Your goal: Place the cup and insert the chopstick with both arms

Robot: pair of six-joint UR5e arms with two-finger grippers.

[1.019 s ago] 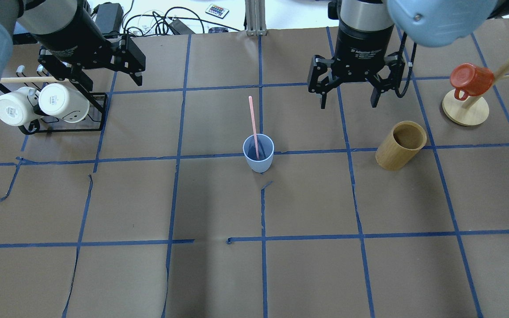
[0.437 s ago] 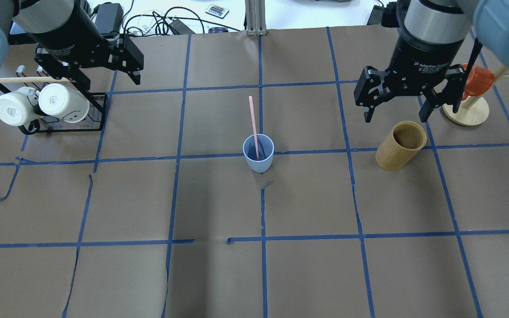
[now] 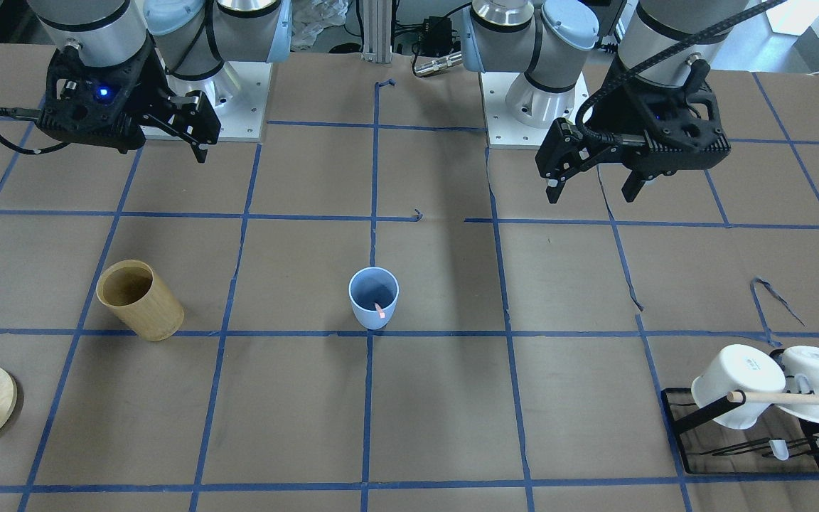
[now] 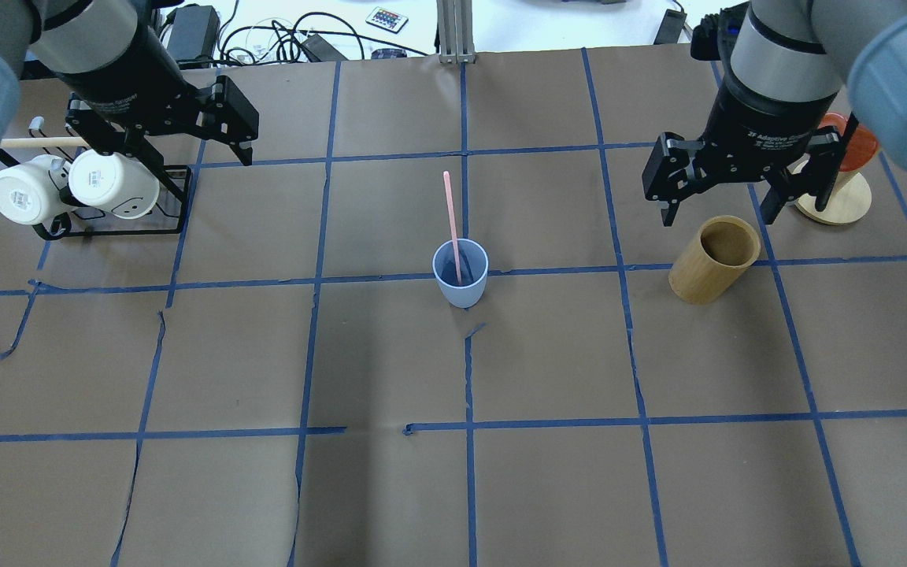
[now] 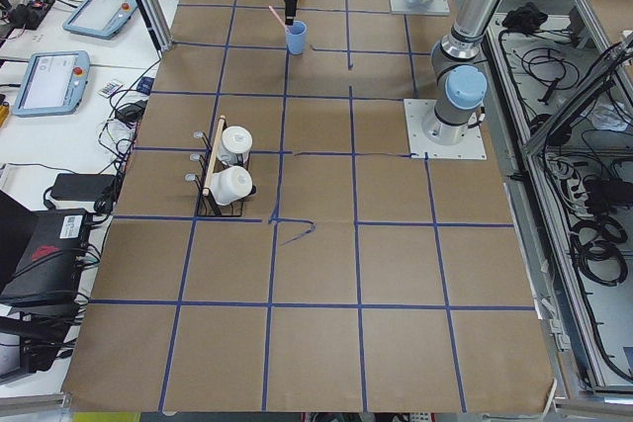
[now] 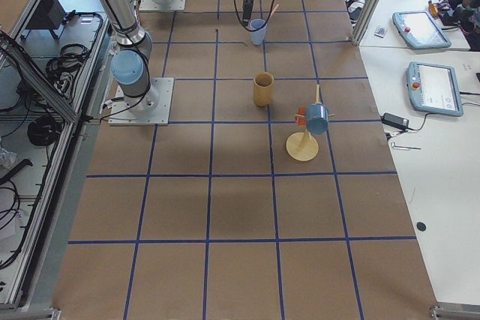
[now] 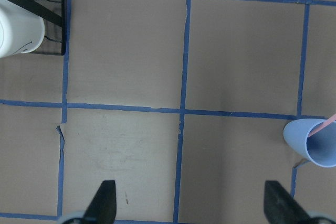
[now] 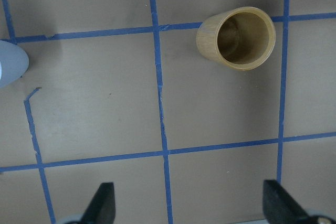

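Note:
The light-blue cup (image 4: 460,277) stands upright at the table's middle, also in the front view (image 3: 374,299) and at the edge of the left wrist view (image 7: 315,141). The pale-pink chopstick (image 4: 450,220) stands in it, leaning toward the far side. My left gripper (image 4: 178,150) is open and empty, high over the far left by the mug rack; it also shows in the front view (image 3: 591,193). My right gripper (image 4: 718,216) is open and empty, just beyond the bamboo cylinder. Neither gripper touches the cup or the chopstick.
A tan bamboo cylinder (image 4: 715,260) stands right of the cup, below the right wrist camera (image 8: 236,38). A black rack (image 4: 174,201) with two white mugs and a wooden rod (image 4: 36,142) is at far left. A mug tree's base (image 4: 835,201) with a red mug is at far right.
My right gripper has moved to the right, from near the table's centre line to over the bamboo cylinder, staying open. The left gripper has barely moved. Cup and chopstick are unchanged.

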